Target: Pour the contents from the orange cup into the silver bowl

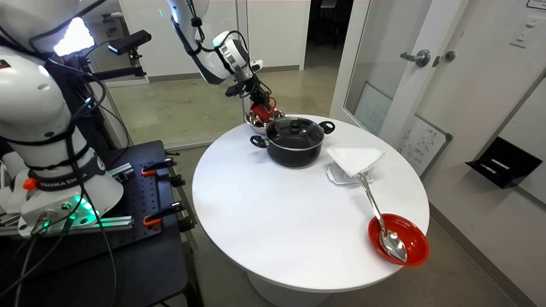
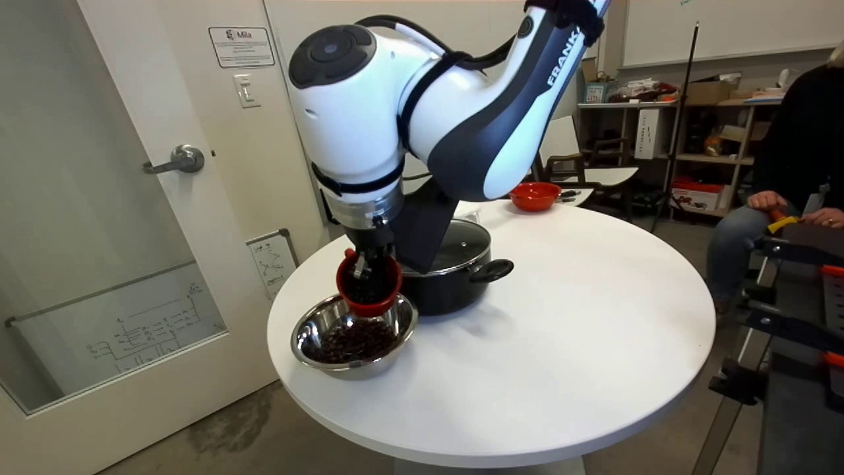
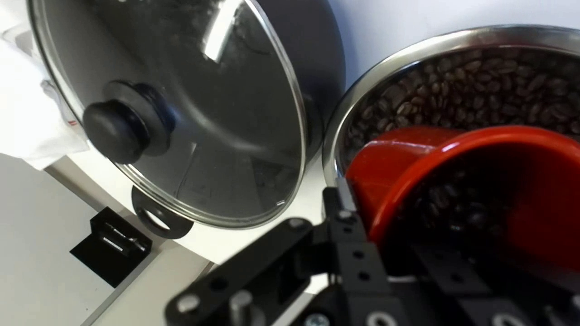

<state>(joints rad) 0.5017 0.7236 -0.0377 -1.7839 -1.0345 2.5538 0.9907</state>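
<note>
The orange cup point(image 2: 370, 307), red-orange in colour, hangs tilted above the silver bowl point(image 2: 376, 368), its mouth turned toward the bowl's outer side. Dark beans point(image 3: 437, 199) still show inside the cup. More beans point(image 3: 489, 86) cover the bottom of the silver bowl, whose shiny rim point(image 3: 503, 32) fills the upper right of the wrist view. My gripper point(image 2: 364, 267) is shut on the cup's wall: one finger point(image 3: 362, 267) lies against the outside, while the other reaches into the cup and is lost in shadow. In an exterior view the pot partly hides the bowl point(image 1: 255, 127).
A dark two-handled pot point(image 1: 294, 155) with a glass lid stands close beside the bowl. Farther along are a white cloth point(image 1: 354, 158) on a clear container and a red bowl point(image 1: 414, 238) with a spoon. The bowl sits near the round table's edge. A person point(image 2: 788, 165) sits at the side.
</note>
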